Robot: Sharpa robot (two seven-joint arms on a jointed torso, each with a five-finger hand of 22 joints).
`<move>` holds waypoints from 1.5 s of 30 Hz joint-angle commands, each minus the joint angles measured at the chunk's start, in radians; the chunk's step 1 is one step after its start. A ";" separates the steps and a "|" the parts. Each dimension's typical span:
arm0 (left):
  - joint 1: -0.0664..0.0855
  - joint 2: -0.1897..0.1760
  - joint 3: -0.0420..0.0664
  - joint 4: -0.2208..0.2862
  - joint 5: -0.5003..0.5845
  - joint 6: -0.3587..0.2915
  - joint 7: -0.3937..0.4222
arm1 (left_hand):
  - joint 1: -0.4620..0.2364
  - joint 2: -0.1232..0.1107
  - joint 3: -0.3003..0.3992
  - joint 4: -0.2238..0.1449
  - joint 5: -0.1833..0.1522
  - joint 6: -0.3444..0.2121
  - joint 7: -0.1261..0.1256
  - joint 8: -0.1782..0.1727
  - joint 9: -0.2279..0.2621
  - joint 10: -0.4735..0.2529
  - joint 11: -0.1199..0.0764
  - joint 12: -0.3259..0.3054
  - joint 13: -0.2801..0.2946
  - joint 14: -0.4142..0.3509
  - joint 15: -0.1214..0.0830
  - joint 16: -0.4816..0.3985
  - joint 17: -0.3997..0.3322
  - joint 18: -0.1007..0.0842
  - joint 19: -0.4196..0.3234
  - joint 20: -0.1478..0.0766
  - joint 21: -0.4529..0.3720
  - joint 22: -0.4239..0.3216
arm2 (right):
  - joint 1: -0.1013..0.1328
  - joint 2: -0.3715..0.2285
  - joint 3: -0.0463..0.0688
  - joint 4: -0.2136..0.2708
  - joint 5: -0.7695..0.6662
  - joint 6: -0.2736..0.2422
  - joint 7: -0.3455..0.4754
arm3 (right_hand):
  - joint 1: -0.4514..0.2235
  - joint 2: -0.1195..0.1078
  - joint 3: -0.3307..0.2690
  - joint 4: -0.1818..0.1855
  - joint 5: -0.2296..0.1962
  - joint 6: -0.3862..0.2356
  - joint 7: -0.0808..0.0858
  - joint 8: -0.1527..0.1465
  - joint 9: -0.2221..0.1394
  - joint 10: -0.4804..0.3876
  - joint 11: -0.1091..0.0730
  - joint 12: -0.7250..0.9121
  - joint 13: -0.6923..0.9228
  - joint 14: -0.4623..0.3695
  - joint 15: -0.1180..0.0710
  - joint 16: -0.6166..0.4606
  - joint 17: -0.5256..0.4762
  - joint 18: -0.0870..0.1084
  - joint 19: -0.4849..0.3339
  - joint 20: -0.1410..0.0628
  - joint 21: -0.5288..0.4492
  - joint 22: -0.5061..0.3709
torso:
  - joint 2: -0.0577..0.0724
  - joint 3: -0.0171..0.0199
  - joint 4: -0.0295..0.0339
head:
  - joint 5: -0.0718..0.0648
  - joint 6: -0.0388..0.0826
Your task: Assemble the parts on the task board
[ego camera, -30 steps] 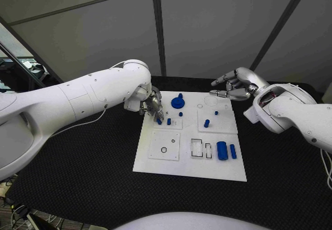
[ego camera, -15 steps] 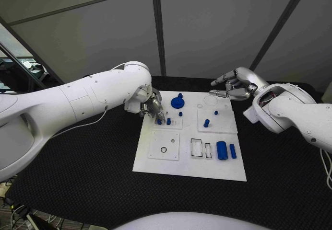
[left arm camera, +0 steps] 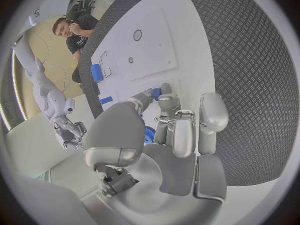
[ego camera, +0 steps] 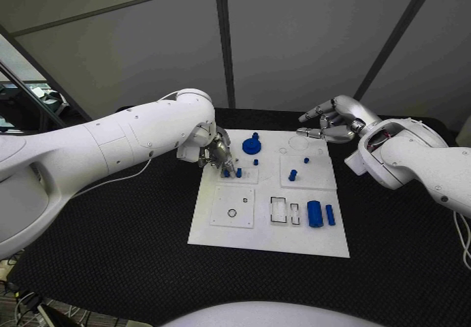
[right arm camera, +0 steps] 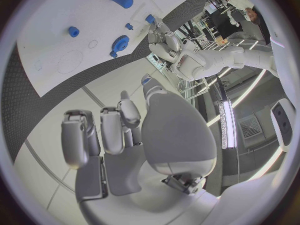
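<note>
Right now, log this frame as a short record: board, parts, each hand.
board: white task board mid-table
parts: blue gear at far edge; large cylinder and slim bar near the slots; small pegs on the left inset
left hand: left hand over the board's far left corner, fingertips down at a blue peg; grip not clear
right hand: right hand above the far right corner, fingers curled, holding nothing
</note>
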 commanded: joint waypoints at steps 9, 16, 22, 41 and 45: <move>0.001 -0.014 0.000 0.000 0.002 -0.041 0.003 | 0.003 0.001 0.000 0.008 -0.012 0.007 -0.001 -0.010 0.002 -0.008 -0.001 0.003 0.001 0.080 -0.002 0.004 0.189 -0.012 0.011 0.000 -0.002 0.021 | 0.002 -0.002 0.001 0.003 0.001 0.000 0.010 | -0.005 0.002 0.002 -0.001 -0.006 0.006 0.000 -0.006 -0.001 0.000 -0.004 0.003 -0.002 0.043 -0.008 -0.005 -0.002 0.005 0.061 -0.005 -0.005 0.193 | 0.001 -0.0002 0.0004 | 0.000 0.000; 0.001 -0.018 0.000 0.000 0.002 -0.045 0.005 | 0.004 0.000 0.000 0.008 -0.012 0.007 -0.001 -0.010 0.002 -0.009 -0.001 0.001 -0.001 0.080 -0.002 0.002 0.187 -0.012 0.010 0.000 -0.004 0.020 | 0.002 -0.003 0.001 0.003 0.001 0.000 0.010 | -0.005 0.002 0.002 -0.001 -0.006 0.006 0.000 -0.006 -0.001 0.000 -0.004 0.003 -0.002 0.043 -0.008 -0.005 -0.002 0.005 0.061 -0.005 -0.005 0.193 | 0.000 -0.0006 0.0010 | 0.000 0.000; 0.001 -0.019 0.000 0.000 0.002 -0.049 0.013 | 0.003 -0.011 -0.011 0.016 -0.025 -0.001 0.004 -0.020 0.001 -0.016 0.002 -0.007 -0.006 0.078 -0.001 -0.003 0.181 -0.011 0.008 0.000 -0.009 0.018 | 0.002 -0.004 0.001 0.003 0.001 0.000 0.009 | -0.005 0.002 0.002 -0.001 -0.006 0.006 0.000 -0.006 -0.001 0.000 -0.004 0.003 -0.002 0.043 -0.008 -0.005 -0.002 0.005 0.061 -0.005 -0.005 0.193 | 0.000 0.0003 0.0000 | 0.001 0.000; 0.001 -0.019 0.001 -0.006 0.010 -0.022 0.011 | 0.033 -0.006 -0.013 0.017 -0.042 -0.004 0.006 -0.035 -0.004 -0.022 0.005 -0.009 -0.007 0.077 0.003 -0.003 0.180 -0.010 0.005 0.003 -0.018 0.016 | 0.002 -0.006 0.001 0.005 0.001 0.000 0.008 | -0.005 0.002 0.002 -0.001 -0.006 0.006 0.000 -0.006 -0.001 0.000 -0.004 0.003 -0.002 0.043 -0.008 -0.005 -0.002 0.005 0.061 -0.005 -0.005 0.193 | 0.000 -0.0002 -0.0005 | 0.001 0.000; 0.001 -0.020 0.001 -0.006 0.010 -0.023 0.011 | 0.037 -0.004 -0.012 0.016 -0.042 -0.003 0.006 -0.036 -0.004 -0.022 0.005 -0.009 -0.007 0.077 0.003 -0.003 0.181 -0.010 0.005 0.004 -0.018 0.016 | 0.002 -0.006 0.001 0.005 0.001 0.000 0.008 | -0.005 0.002 0.002 -0.001 -0.006 0.006 0.000 -0.006 -0.001 0.000 -0.004 0.003 -0.002 0.043 -0.008 -0.005 -0.002 0.005 0.061 -0.005 -0.005 0.193 | 0.001 -0.0002 0.0002 | 0.001 0.001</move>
